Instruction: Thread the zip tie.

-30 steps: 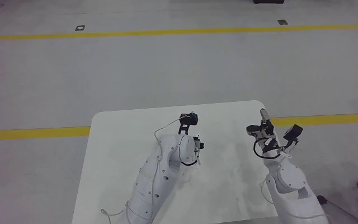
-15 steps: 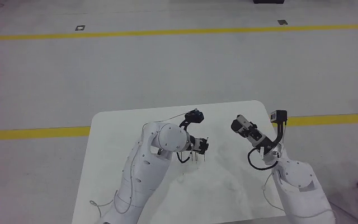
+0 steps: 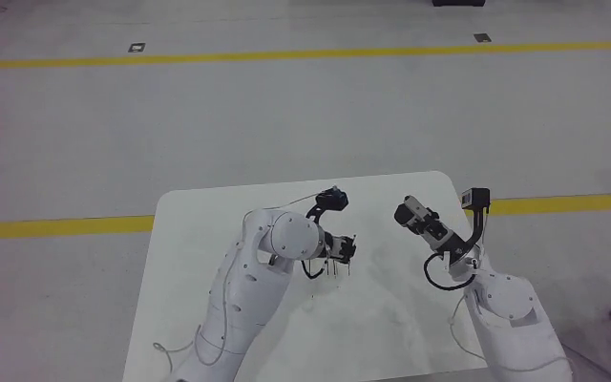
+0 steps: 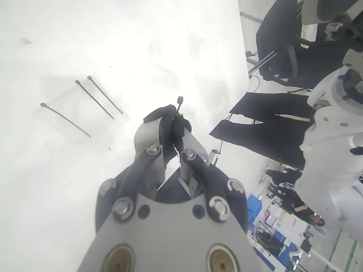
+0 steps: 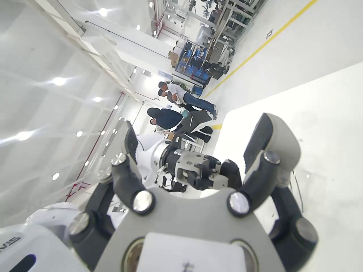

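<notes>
The zip tie [image 4: 179, 101] is pinched in the tips of the left gripper [image 4: 173, 120], above the middle of the white table [image 3: 200, 248]. Its long axis runs across the fingers. The small square head pokes out at the far side of the tips, and the thin strap runs back between the dark pads. The fingers are closed tight on the strap. On the table just to the near side of this gripper lie three loose zip ties [image 4: 94, 99], which makes four ties with the held one. They lie flat and roughly parallel, all heads at the same end; two are close together and the third is a little apart. To the right, well apart from the left gripper, the right gripper [image 3: 403, 210] hangs above the table's right part. In its own wrist view its two fingers [image 5: 263, 140] are spread wide with nothing between them, and the left gripper shows beyond them.
</notes>
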Controlling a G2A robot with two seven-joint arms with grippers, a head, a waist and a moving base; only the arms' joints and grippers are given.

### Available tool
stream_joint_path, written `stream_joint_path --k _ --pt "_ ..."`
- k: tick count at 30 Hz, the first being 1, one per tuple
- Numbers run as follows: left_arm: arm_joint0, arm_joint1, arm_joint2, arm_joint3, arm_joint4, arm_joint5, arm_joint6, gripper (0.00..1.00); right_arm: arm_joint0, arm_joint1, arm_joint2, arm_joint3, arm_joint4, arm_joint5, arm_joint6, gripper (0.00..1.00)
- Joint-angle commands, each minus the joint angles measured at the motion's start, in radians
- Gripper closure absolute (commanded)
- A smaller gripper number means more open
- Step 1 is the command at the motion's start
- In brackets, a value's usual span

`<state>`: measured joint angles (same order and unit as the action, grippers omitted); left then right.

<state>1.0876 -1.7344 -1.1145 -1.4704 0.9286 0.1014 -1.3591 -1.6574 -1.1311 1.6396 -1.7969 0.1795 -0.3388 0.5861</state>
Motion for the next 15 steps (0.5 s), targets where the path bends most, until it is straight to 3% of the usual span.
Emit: stream_joint_path --k 1,8,15 --pt "-0.003 0.006 -0.022 0.005 -0.043 -0.001 0.007 1.0 0.001 -0.001 -0.005 0.009 0.011 -0.001 -0.009 0.0" --pt "-0.001 0.036 -0.099 -0.002 -0.18 -0.033 -0.031 1.0 0.014 -0.004 0.027 0.06 0.075 -0.001 0.101 0.0" --pt "-0.006 0.072 -0.128 0.002 -0.345 -0.057 -0.031 1.0 0.038 -0.027 0.068 0.106 0.191 -0.001 0.298 0.0"
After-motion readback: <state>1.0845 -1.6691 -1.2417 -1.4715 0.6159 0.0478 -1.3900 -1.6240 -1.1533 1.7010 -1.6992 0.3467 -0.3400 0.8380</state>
